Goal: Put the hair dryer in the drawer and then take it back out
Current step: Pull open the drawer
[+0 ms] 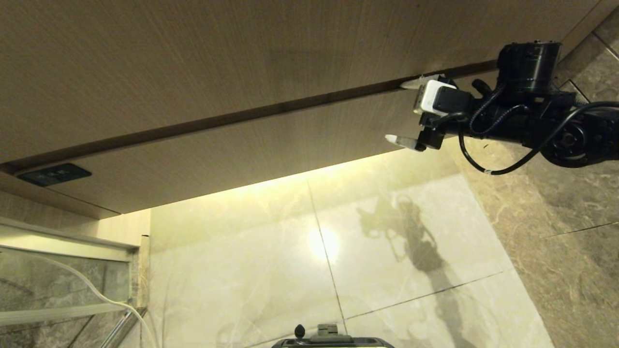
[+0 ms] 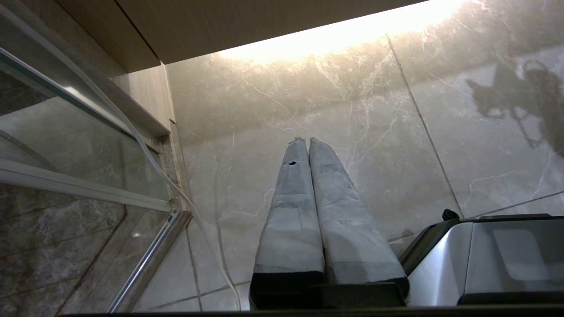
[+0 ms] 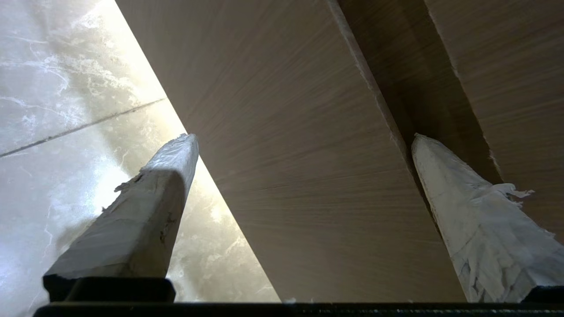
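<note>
The drawer (image 1: 242, 150) is the lower wood-grain band of the vanity, with a small black label (image 1: 54, 174) at its left end, and its front looks closed. My right gripper (image 1: 397, 112) is open at the front's right end. One fingertip (image 3: 423, 149) sits at the dark gap (image 3: 396, 66) along the drawer's (image 3: 264, 88) top edge. The other fingertip (image 3: 183, 147) hangs past its lower edge, over the floor. Nothing is held between them. The hair dryer is out of view. My left gripper (image 2: 305, 141) is shut and empty, pointing at the floor, outside the head view.
The fixed wood panel (image 1: 242, 58) runs above the gap. Pale marble floor tiles (image 1: 387, 241) lie under the vanity. A glass shower door (image 1: 48, 290) and a white hose (image 1: 96, 290) stand at the left. My base (image 1: 333, 340) shows at the bottom edge.
</note>
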